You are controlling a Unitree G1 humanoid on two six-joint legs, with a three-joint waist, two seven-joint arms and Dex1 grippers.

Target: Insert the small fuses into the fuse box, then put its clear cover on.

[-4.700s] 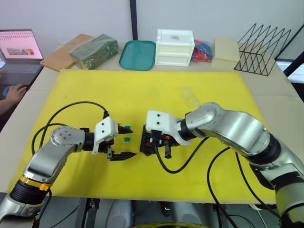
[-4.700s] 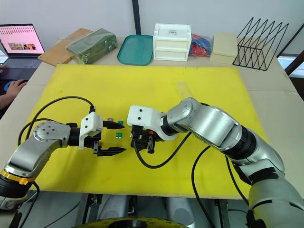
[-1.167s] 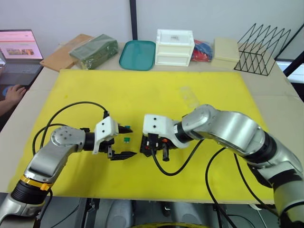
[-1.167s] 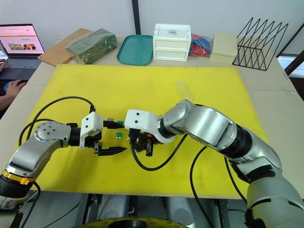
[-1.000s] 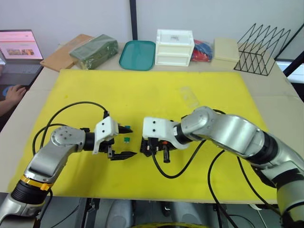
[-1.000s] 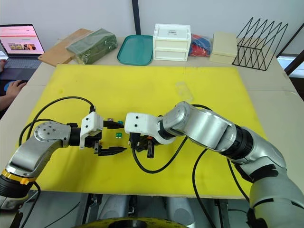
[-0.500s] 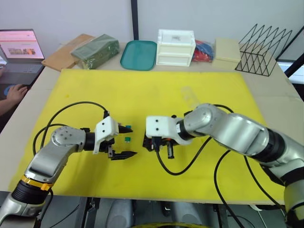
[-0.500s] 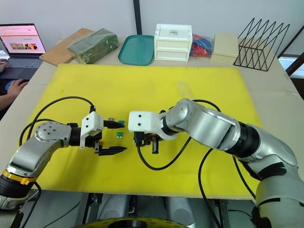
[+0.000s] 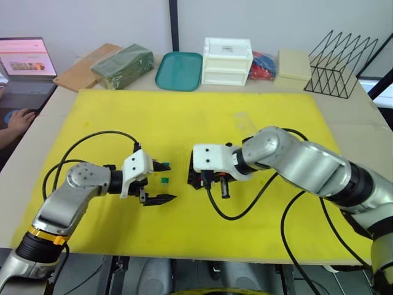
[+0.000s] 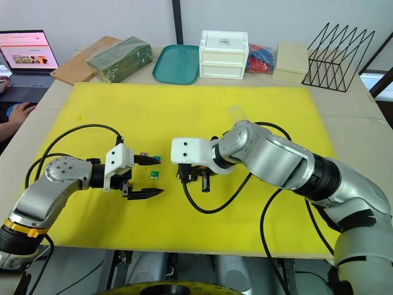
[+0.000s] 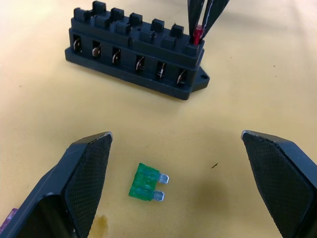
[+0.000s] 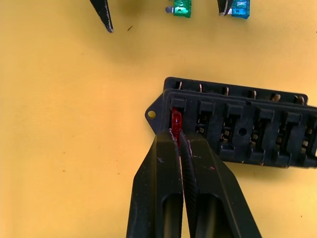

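The fuse box lies on the yellow mat and is the landmark here. The right gripper has its two fingers pressed together on a red fuse and holds it at the end slot of the box, at the corner with the small mounting ear. How deep the fuse sits in the slot I cannot tell.

The fuses look very light, stiff and smooth, so I think they can slip or turn between the pads. It is better to pinch the plastic head on its flat faces and leave the two metal blades free. The blades seem thin and may bend if they enter the slot tilted.

A green fuse lies flat on the mat just beside the box, on the side of the left arm. A teal fuse lies a little further on that side.

The left gripper is spread wide and holds nothing; it rests low near the box with the green fuse between its fingers, which do not touch it. The right forearm reaches across the mat, and its gripper points down onto the box

The clear cover lies well apart from the box, toward the far edge of the mat
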